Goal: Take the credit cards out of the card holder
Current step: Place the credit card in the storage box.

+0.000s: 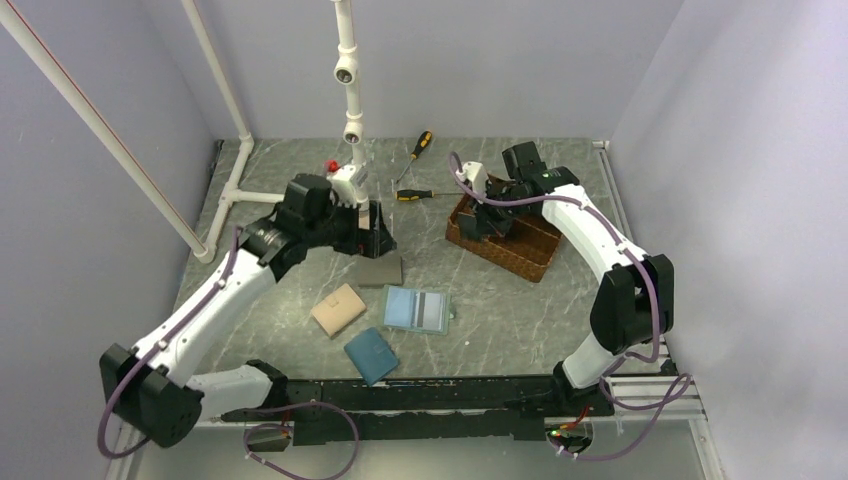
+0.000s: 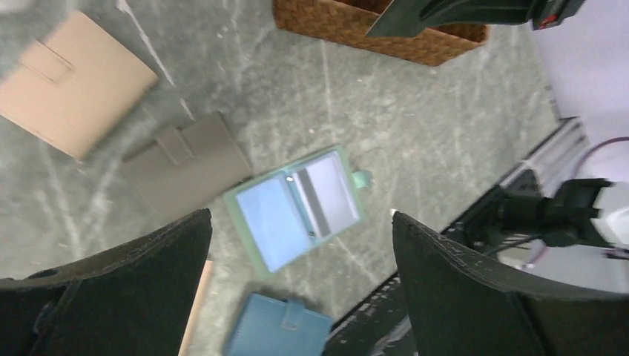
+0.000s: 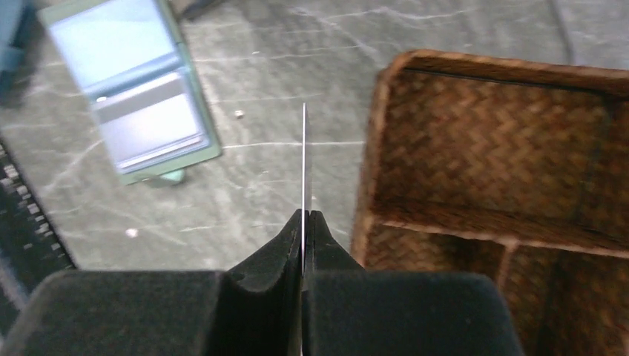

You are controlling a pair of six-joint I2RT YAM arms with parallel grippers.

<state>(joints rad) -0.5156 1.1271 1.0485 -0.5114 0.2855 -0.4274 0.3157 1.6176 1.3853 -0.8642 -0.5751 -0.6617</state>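
Grey-green marbled surface (image 1: pixel 500 320) with the objects lying on it. At right, a brown woven basket (image 1: pixel 532 262), set at an angle, its interior split by dividers into compartments. Near centre, four closed wallets: a tan wallet (image 1: pixel 338 309) with a tab closure; a blue wallet (image 1: pixel 371 355) just beside it on the near side; a grey-brown wallet (image 1: pixel 381 270) farther back, apart from both; a second tan wallet behind the grey-brown one. Toward the far edge, two screwdrivers with black-and-yellow handles, one (image 1: pixel 421 147) behind the other (image 1: pixel 414 195). At left and rear, a frame of white pipes (image 1: pixel 349 88); a small red part (image 1: pixel 331 165) sits near its base.
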